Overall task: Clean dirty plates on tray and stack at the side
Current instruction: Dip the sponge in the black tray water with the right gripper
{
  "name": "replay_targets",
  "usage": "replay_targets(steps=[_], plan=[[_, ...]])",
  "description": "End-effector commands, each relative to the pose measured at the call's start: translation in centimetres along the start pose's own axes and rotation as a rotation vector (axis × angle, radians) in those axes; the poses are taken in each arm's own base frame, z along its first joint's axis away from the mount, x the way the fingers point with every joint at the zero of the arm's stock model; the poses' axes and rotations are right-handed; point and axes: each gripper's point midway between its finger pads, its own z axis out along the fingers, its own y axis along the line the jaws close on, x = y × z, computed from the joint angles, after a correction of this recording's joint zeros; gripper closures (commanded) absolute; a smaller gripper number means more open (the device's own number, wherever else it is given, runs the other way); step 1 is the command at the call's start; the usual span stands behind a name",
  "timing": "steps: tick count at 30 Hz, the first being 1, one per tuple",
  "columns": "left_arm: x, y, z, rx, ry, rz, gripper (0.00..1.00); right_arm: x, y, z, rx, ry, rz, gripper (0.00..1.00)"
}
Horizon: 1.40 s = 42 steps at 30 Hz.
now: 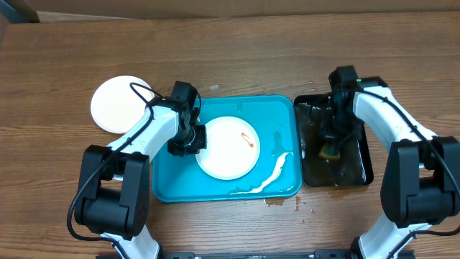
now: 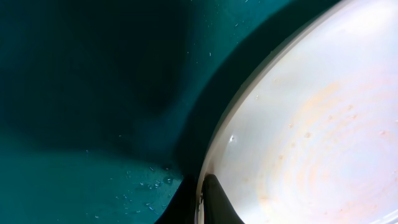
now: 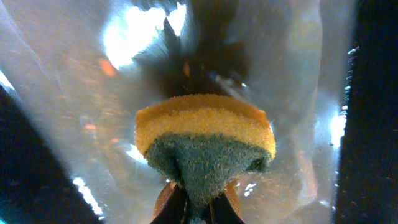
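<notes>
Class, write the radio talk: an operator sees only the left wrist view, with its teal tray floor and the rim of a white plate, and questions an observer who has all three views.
Operator: Is the plate in my view the only one out there?
Observer: No. Besides that round white plate in the turquoise plastic tray, a second white plate lies on the wooden table, outside the tray, by its far left corner.
Operator: What is the other arm doing?
Observer: The right hand is shut on a yellow sponge with a green scouring face, over the narrow black tray beside the turquoise one.
</notes>
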Motion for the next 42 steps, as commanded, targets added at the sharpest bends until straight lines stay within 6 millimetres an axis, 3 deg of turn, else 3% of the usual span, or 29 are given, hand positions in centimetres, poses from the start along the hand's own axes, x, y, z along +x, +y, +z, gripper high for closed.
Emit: replay_targets(steps=[1,3,5,7,19,27,31,35,42], plan=[[0.4,0.5,0.8,-0.025,0.021,-0.023,0.96,-1.0,0.1,-1.4,0.001,-0.038,-0.010,0.96],[0.4,0.5,0.8,-0.024,0.020,-0.023,0.92,-1.0,0.0,-1.4,0.006,-0.039,0.007,0.96],[0.1,0.4,0.8,-0.021,0.009,-0.022,0.69,-1.3,0.1,-1.4,0.002,-0.050,0.043,0.96],[-0.3,0.3,0.8,-0.015,-0.007,-0.019,0.60,-1.4,0.1,-1.4,0.007,-0.054,0.039,0.96],[-0.8,0.1,0.8,-0.007,-0.030,-0.065,0.58,-0.4,-0.3,0.1,0.021,-0.031,0.035,0.96],[-0.8,0.1,0.8,-0.008,-0.028,-0.066,0.58,-0.1,-0.4,0.5,0.023,-0.024,0.037,0.54],[-0.8,0.1,0.8,-0.008,-0.028,-0.066,0.58,0.4,-0.6,0.9,0.029,-0.007,0.039,0.46],[-0.8,0.1,0.8,-0.008,-0.028,-0.068,0.58,0.6,-0.6,1.7,0.025,-0.012,0.067,0.47],[-0.8,0.1,0.8,-0.008,-0.028,-0.068,0.58,-0.1,-0.2,2.3,0.002,-0.047,0.082,0.73]])
